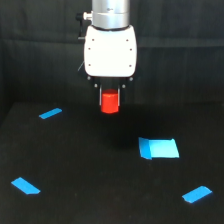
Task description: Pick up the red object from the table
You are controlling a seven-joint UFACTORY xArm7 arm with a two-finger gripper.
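Tape bits (pixel 50 113) sit around 9 and 7 o'clock on the counter (pixel 90 165), more at 4. Up near 12, the pincer (pixel 110 96) is pinching the red block (pixel 109 102), which looks clear of the surface. Seems like the lift step; next it just needs a steady rise without letting the block slip.

Arm (pixel 111 12) cut off at top edge; end effector (pixel 110 95) fingers blurred.
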